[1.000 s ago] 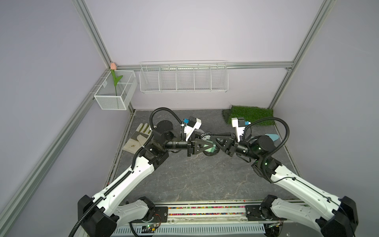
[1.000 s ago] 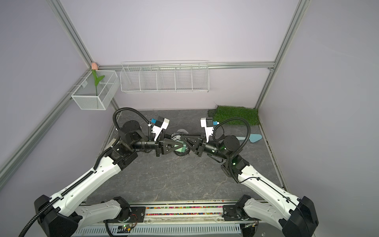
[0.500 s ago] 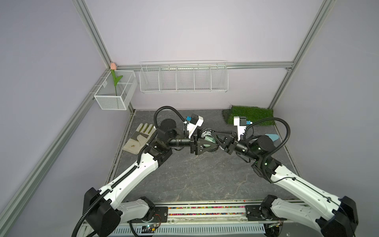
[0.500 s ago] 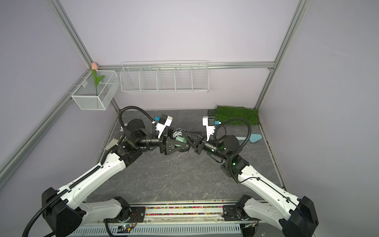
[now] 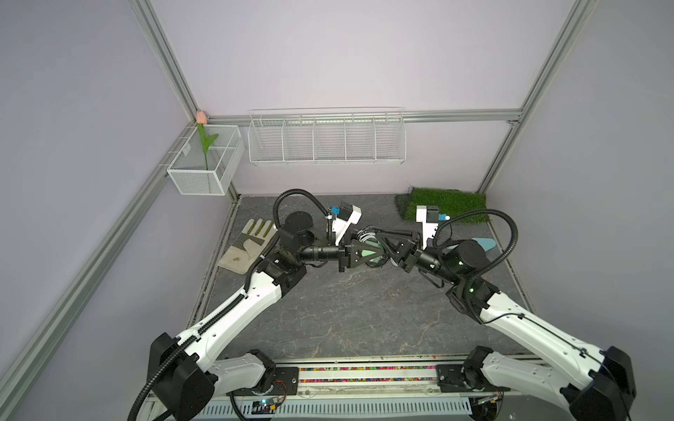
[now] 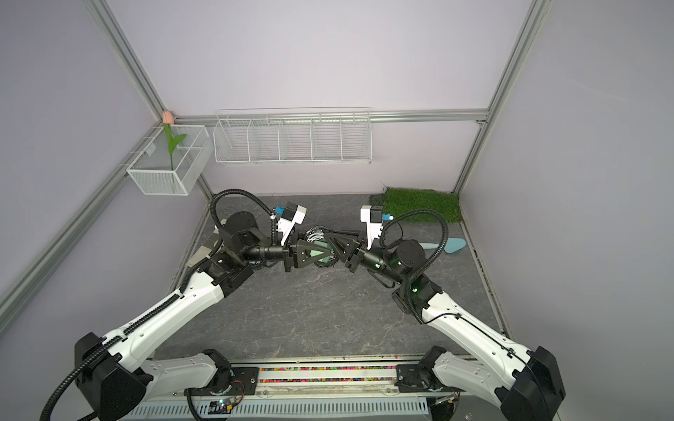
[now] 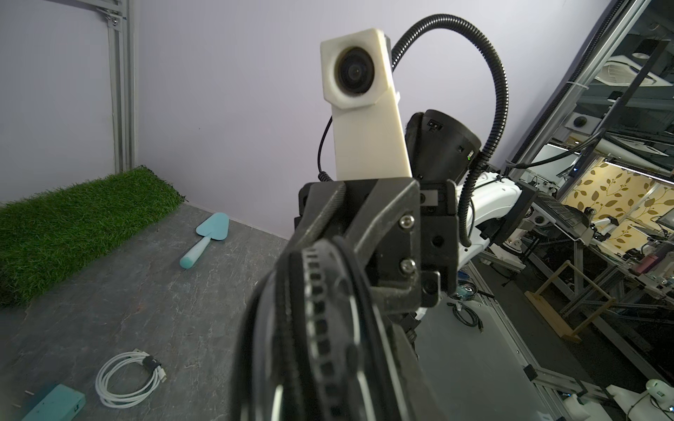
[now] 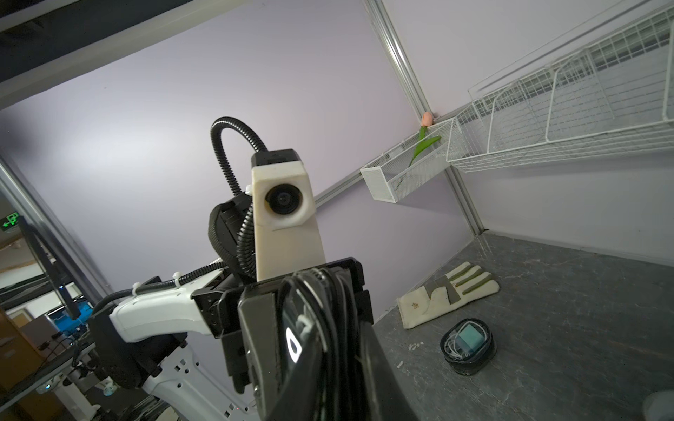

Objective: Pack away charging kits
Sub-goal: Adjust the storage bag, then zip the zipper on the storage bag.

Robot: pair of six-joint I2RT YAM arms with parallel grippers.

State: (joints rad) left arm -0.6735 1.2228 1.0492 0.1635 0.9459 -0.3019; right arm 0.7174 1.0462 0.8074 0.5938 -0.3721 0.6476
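Above mid-bench (image 5: 346, 310), both arms faced each other nose to nose, with the held case (image 7: 328, 328) between them, clear of the surface. Left tool (image 5: 379, 252) looked clenched on the case body. Right tool (image 5: 381, 237) had its jaws either side of the rim; couldn't tell whether it was gripping or loose.

My read: the step was closing the zip. Doing it well needed the left holding the body rigid while the right took only the zip pull and followed the rim's curve, not a straight line. White cable loops seemed to bulge at the open edge; those wanted tucking in first, or the teeth would snag. Both tools letting go together was the risk, since nothing sat under the case.

View differences:
- Both top views gave the arm layout only; fingers masked most of the case.
- Left wrist view showed zip teeth close up, plus a loose cable (image 7: 127, 379) and loose plug (image 7: 54, 402) just beside each other on the bench, with the trowel (image 7: 206, 238) beyond them.
- Right wrist view showed a second case (image 8: 468, 346) on the bench near the glove (image 8: 445, 295), open, with a teal plug and white cable inside. That case showed in no other view.
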